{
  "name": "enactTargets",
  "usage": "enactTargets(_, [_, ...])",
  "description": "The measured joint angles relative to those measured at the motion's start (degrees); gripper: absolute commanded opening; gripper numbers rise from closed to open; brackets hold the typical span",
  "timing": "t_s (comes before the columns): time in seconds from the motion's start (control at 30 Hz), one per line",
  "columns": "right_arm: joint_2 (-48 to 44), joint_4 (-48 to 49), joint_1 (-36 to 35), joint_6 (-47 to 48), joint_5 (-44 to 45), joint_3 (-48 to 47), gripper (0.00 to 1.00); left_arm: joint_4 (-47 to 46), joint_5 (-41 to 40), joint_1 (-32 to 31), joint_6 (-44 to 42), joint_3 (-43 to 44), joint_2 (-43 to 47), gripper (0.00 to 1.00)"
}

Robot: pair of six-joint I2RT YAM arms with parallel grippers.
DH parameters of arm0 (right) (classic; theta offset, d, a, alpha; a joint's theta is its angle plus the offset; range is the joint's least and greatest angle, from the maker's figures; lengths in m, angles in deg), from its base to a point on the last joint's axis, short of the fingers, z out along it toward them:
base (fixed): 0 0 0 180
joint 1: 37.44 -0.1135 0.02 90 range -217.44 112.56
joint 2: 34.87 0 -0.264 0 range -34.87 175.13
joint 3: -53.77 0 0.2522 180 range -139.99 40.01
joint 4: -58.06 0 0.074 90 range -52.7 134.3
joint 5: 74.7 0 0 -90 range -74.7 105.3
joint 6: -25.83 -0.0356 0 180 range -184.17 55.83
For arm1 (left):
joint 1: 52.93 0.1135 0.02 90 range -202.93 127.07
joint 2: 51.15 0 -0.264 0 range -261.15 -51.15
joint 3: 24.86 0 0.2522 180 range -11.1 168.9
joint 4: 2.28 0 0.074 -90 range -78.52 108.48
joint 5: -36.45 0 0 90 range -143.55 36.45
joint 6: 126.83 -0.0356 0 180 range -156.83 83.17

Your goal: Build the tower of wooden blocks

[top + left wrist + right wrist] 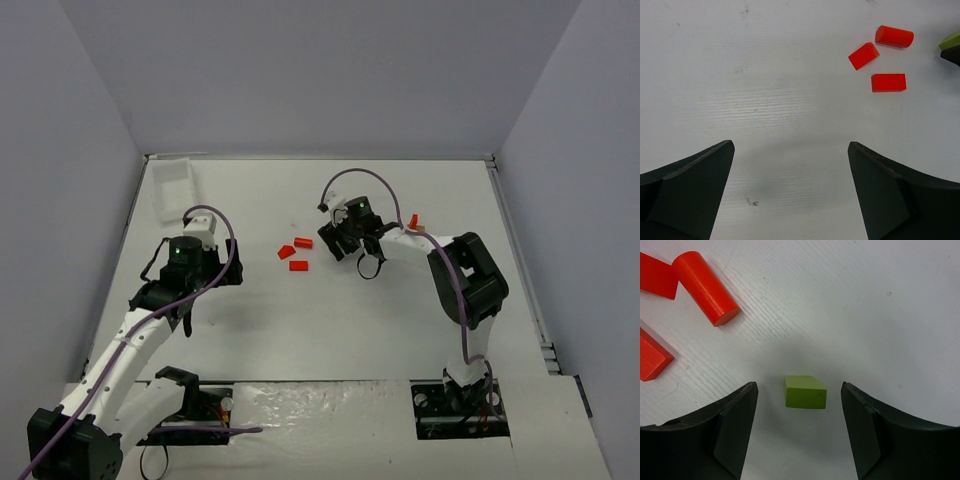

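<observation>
Nearest us, our left pincer (pixel 790 147) is hanging wide open over the bare bench (pixel 765 75), holding nothing. Farther out, our right pincer (pixel 799 386) is gaping wide around the yellow-green block (pixel 805 392), touching neither side. We are judging this as the pick: lowering and closing squarely comes next. Beyond, a red cylinder (pixel 705 287) and two red blocks (pixel 888 82) are lying loose, unstacked. We are finding no readable writing.

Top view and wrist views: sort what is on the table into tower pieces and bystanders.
Tower pieces:
red cylinder
slanted red block
rectangular red block
green block, lying between the open right fingers
small red piece beyond the right arm

Bystanders:
white tray at the far left corner
</observation>
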Motion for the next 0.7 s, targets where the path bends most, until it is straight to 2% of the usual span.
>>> enactTargets(0.1, [-0.7, -0.3, 0.0, -1.6, 0.7, 0.0, 0.77, 0.0, 0.0, 0.0, 0.0, 0.0, 0.0, 0.97])
enactTargets(0.17, [-1.7, -0.5, 0.0, -3.5, 1.9, 0.0, 0.79, 0.0, 0.0, 0.0, 0.0, 0.0, 0.0, 0.97])
enactTargets(0.37, [-6.2, -5.2, -0.2, -16.7, 12.0, -3.8, 0.87, -0.3, 0.0, 0.0, 0.0, 0.0, 0.0, 0.97])
enactTargets(0.53, [-6.6, -15.5, -1.2, -32.2, 21.7, -12.5, 0.87, -0.4, 0.0, 0.0, 0.0, 0.0, 0.0, 0.97])
enactTargets(0.7, [-5.8, -23.3, -3.4, -43.1, 25.8, -15.8, 0.84, -0.4, 0.0, 0.0, 0.0, 0.0, 0.0, 0.97])
